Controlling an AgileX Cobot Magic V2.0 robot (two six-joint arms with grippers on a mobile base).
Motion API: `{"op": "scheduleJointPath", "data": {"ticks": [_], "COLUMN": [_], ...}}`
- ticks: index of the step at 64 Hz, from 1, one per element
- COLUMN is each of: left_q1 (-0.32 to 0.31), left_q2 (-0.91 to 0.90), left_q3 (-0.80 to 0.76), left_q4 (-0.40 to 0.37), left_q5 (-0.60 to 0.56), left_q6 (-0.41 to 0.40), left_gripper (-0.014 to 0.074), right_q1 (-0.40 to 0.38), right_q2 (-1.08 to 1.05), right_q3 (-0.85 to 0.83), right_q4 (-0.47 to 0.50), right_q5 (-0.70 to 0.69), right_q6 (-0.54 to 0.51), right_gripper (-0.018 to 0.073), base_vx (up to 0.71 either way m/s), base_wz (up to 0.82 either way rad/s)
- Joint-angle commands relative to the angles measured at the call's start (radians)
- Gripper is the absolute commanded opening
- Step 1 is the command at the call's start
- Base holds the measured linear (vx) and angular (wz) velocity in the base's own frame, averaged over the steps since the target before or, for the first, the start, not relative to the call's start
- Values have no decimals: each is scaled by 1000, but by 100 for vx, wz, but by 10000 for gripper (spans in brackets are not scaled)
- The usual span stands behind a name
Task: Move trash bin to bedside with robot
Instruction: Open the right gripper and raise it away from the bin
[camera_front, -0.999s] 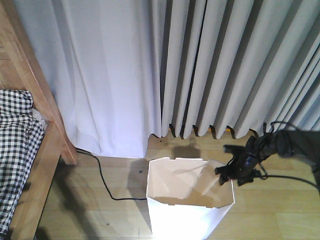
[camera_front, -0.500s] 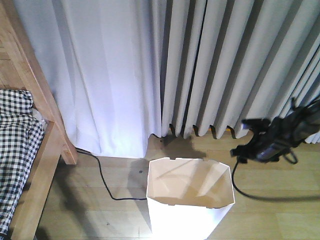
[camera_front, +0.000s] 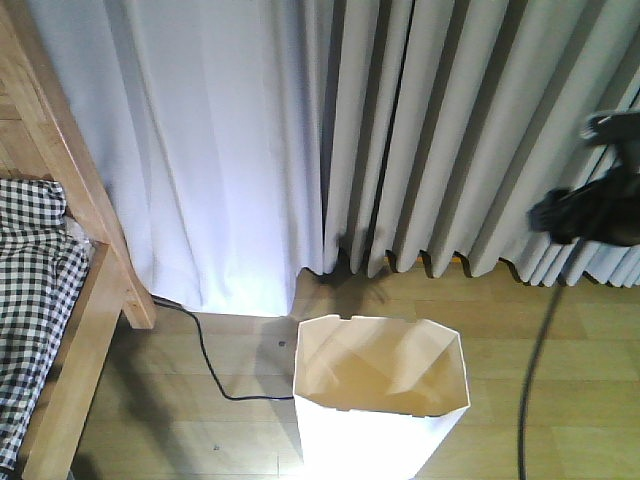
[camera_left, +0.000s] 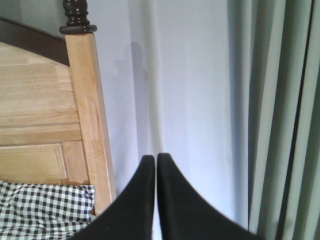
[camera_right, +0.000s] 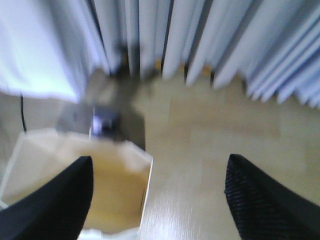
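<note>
One empty trash bin (camera_front: 380, 400), likely light, thin-walled and flexy, stands on the floor below-left of the right gripper (camera_right: 157, 200), jaws spread wide and empty, blurry view; left gripper (camera_left: 152, 200) closed; pinch the rim.

one bin (camera_front: 380, 400), two claws (camera_left: 156, 165) (camera_right: 160, 192)

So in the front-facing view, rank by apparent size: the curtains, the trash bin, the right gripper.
1. Curtains, filling most of the frame.
2. Trash bin, cut off at the bottom edge, so only partly seen.
3. Right gripper, blurred and partly out of frame; its smallness is less certain.
</note>
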Motion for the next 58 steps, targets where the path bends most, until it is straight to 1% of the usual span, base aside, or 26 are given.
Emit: {"op": "scheduleJointPath", "data": {"ticks": [1, 9, 15, 21, 28, 32, 39, 46, 54, 58], "left_q1": [-6, -6, -6, -6, -6, -6, -6, -6, -6, -6], "left_q2": [-8, -8, -8, -8, -8, -8, -8, -8, -8, -8], "left_q3": [12, 12, 12, 12, 12, 12, 12, 12, 12, 12], "left_q4": [-9, -9, -9, -9, -9, -9, -9, -9, -9, -9], "left_q5": [-74, -74, -74, -74, -74, -74, -74, -74, -74, -74], "left_q6": [-14, -14, -14, -14, -14, -14, -14, -14, -14, -14], "left_gripper": [-6, -6, -6, -6, -6, -6, -6, -6, -6, -6], "right_q1": [-3, -3, -3, -3, -3, -3, -1, -1, -1, -1], "right_q2": [-223, -514, -709, -888, -1060, -1114, -1132, -1132, -1132, -1132], "right_q3": [10, 38, 84, 179, 283, 322, 384, 409, 409, 409], "right_q4": [6, 27, 31, 32, 31, 31, 31, 31, 32, 32], "right_q5": [-23, -8, -21, -73, -45, 0, 43, 4, 17, 17], "right_q6": [1, 4, 4, 4, 4, 4, 3, 3, 2, 2], "right_gripper": [530, 530, 530, 530, 530, 530, 530, 530, 529, 512], "base_vx": [0, 0, 0, 0, 0, 0, 0, 0, 0, 0], "base_wz": [0, 0, 0, 0, 0, 0, 0, 1, 0, 0]}}
